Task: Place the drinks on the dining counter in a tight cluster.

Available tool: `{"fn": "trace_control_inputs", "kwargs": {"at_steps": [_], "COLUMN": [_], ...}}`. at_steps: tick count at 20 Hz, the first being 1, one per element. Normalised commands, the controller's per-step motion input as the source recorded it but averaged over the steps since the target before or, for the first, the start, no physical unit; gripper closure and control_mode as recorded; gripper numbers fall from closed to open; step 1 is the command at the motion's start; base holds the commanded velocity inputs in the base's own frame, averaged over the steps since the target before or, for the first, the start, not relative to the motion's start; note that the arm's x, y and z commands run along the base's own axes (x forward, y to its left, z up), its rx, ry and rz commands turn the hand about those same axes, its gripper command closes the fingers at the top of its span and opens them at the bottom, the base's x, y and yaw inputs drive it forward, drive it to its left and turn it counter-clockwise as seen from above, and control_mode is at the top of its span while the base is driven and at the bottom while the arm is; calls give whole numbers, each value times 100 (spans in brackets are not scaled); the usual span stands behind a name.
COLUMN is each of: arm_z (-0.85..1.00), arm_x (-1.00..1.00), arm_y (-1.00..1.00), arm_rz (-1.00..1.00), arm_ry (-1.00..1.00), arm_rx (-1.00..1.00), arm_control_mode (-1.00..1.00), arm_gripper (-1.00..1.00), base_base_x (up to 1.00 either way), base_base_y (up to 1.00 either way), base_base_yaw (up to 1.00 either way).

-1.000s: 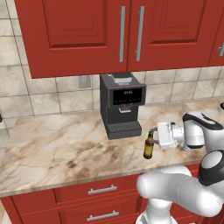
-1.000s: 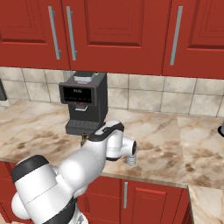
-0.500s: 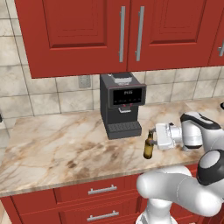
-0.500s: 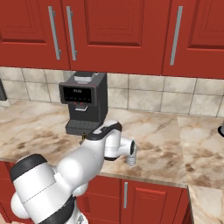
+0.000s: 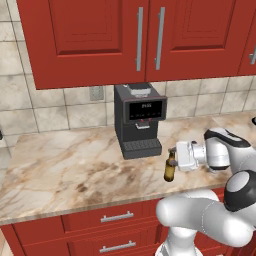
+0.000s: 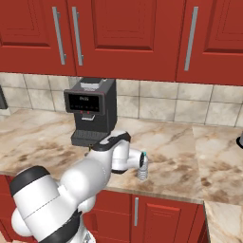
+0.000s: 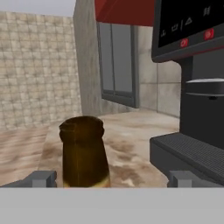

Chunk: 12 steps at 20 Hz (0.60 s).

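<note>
I have the gripper (image 7: 109,178) spread wide around the brown bottle (image 5: 170,167) on the wall counter (image 5: 75,170); nothing grasped, no drink yet moved.

Two bottles stand on the marbled counter (image 5: 65,165): one brown glass bottle (image 5: 170,168), at about 4 o'clock from the coffee machine (image 5: 139,120) in the left base view, and one small clear water bottle with a blue cap (image 6: 142,166), at about 4 o'clock from the same machine in the right base view. There is one coffee machine. One wall socket (image 5: 96,93) sits at its 10 o'clock. Above, the right base view shows three cabinet door handles (image 6: 58,35), and two drawer handles (image 5: 116,217) show below the counter in the left base view.
</note>
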Motion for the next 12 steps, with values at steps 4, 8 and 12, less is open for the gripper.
{"fn": "trace_control_inputs", "kwargs": {"at_steps": [4, 8, 12], "arm_z": [0, 0, 0], "arm_x": [1, 2, 4], "arm_y": [8, 10, 9], "arm_rz": [0, 0, 0], "arm_ry": [0, 0, 0], "arm_rx": [0, 0, 0], "arm_control_mode": [-100, -100, -100], "arm_gripper": [-100, 100, 100], "base_base_x": [0, 0, 0], "base_base_y": [0, 0, 0], "base_base_yaw": [0, 0, 0]}}
